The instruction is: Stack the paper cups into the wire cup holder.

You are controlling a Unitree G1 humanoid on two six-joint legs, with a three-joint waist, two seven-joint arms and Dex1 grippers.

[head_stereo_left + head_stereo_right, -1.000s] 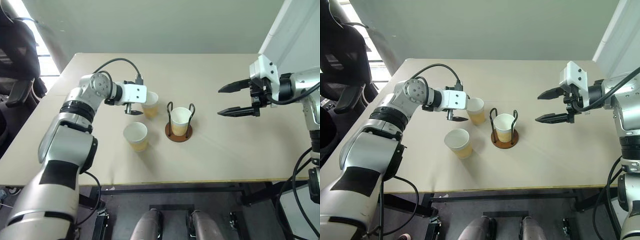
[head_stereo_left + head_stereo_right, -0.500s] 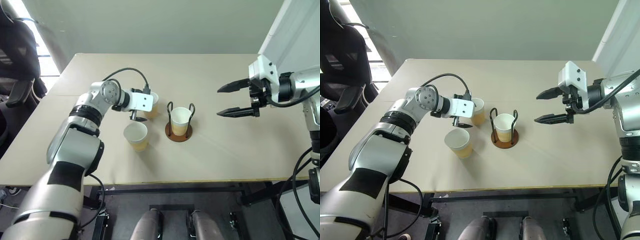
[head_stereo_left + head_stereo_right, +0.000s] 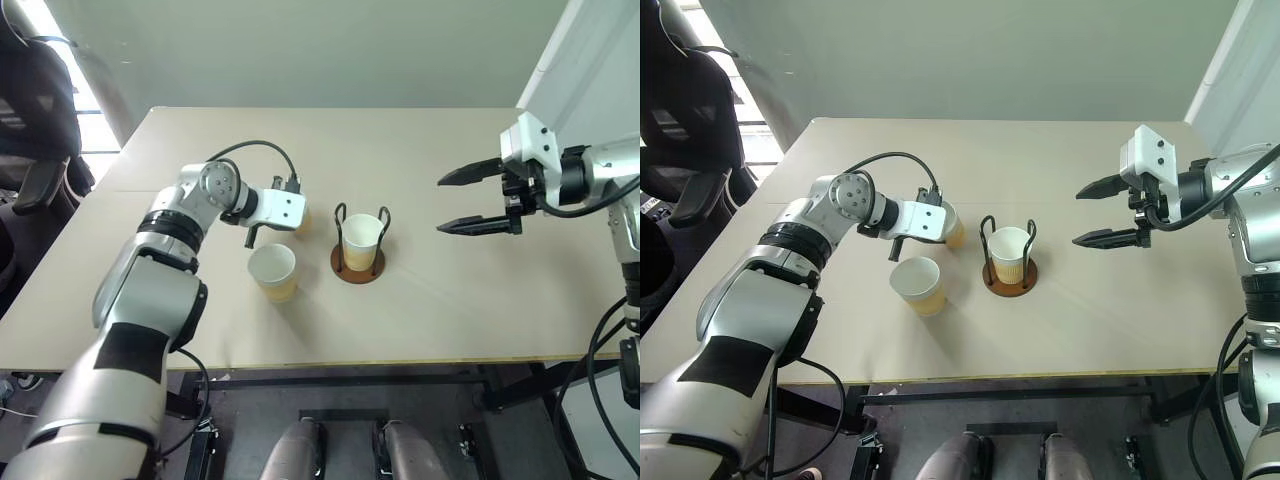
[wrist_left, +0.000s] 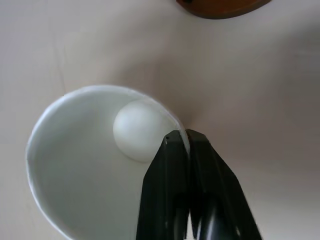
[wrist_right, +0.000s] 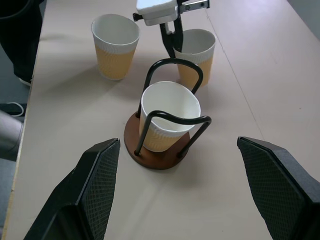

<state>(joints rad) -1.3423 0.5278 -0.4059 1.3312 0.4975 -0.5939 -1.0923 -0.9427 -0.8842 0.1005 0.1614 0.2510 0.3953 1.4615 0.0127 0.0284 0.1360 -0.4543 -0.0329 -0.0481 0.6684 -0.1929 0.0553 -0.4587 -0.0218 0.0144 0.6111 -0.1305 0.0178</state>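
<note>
Left gripper (image 4: pixel 182 137) pinching far paper cup (image 4: pixel 90 165) rim.

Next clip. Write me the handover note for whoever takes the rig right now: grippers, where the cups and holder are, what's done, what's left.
Left gripper: shut on the rim of the far cup, one finger inside, one outside; cup not yet lifted off the table.
Right gripper: open, empty, held above the table to the right of the holder.
Done: one cup sits upright in the holder.
Left: lift the gripped cup and nest it in the holder's cup, then do the same with the near cup, which stands free in front of the left gripper.
</note>
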